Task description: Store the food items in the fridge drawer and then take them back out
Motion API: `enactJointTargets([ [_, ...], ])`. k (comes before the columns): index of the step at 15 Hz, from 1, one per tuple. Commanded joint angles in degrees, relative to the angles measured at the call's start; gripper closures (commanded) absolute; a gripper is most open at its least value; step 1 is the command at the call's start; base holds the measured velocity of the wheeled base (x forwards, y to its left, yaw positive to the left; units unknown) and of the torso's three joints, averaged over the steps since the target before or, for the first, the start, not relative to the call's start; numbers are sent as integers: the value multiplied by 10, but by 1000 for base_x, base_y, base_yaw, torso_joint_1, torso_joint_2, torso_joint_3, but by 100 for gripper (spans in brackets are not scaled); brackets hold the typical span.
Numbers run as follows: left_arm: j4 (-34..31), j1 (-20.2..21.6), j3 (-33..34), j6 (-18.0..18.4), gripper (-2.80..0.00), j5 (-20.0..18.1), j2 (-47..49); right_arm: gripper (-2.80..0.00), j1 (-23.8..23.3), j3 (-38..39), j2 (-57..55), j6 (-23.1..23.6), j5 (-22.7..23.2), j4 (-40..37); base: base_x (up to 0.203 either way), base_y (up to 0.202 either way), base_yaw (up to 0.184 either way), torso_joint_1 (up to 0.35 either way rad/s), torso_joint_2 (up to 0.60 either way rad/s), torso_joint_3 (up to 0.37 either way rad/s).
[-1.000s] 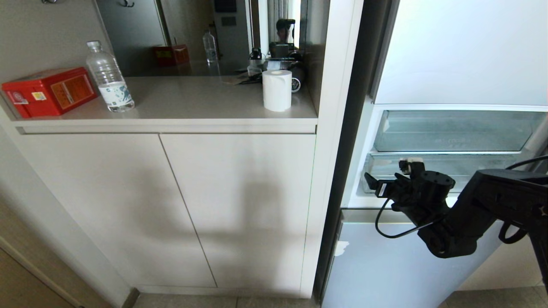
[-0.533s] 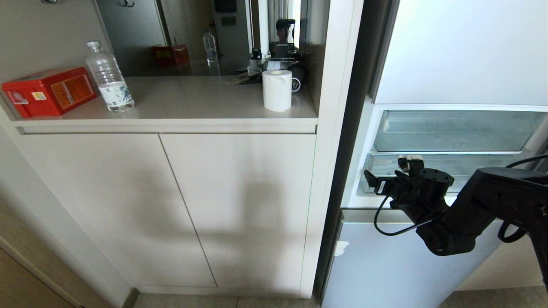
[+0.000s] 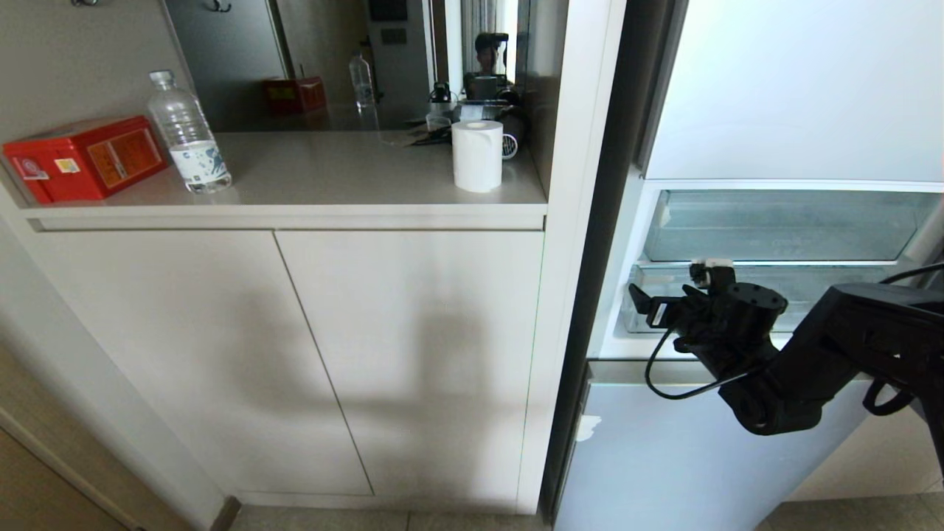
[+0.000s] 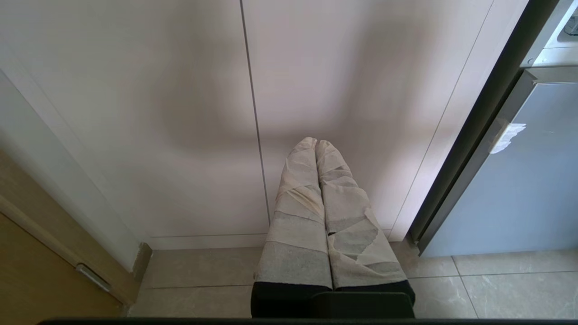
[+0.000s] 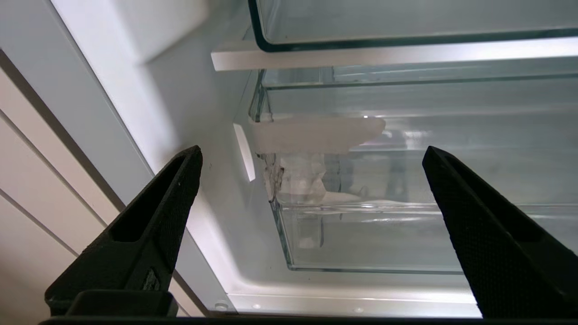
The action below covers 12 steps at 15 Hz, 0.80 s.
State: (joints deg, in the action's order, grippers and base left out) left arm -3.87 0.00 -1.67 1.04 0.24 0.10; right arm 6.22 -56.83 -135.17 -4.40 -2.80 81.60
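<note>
Currently: your right hand (image 3: 667,295), spread wide and empty, hovers before the lower fridge drawer (image 3: 804,289), which looks shut. Likely step: opening it; next, hook its front edge. Fruits: unseen. Right wrist view alone shows the white tape (image 5: 316,134); left hand (image 4: 316,149), pressed closed, parked.

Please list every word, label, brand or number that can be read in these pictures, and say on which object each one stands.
No text can be read with certainty.
Red box on the counter: printed labels, too small to read.
Water bottle: blue and white label, too blurred to read.
Upper clear fridge drawer: no lettering legible on its front.
Lower fridge drawer: only a white tape scrap, without print.
Toilet paper roll: blank.
</note>
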Motion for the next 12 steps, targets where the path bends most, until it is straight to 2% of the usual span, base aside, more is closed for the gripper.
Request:
enactJointTargets([
  [1, 0, 0, 0, -1, 0, 0, 1, -280, 0, 2, 5, -1, -1, 5, 0, 0, 0, 0, 0, 0],
  [6, 0, 0, 0, 0, 0, 0, 0, -280, 2, 35, -3, 1, 3, 2, 0, 0, 0, 0, 0, 0],
  [12, 0, 0, 0, 0, 0, 0, 1, -280, 2, -3, -25, 1, 3, -16, 0, 0, 0, 0, 0, 0],
])
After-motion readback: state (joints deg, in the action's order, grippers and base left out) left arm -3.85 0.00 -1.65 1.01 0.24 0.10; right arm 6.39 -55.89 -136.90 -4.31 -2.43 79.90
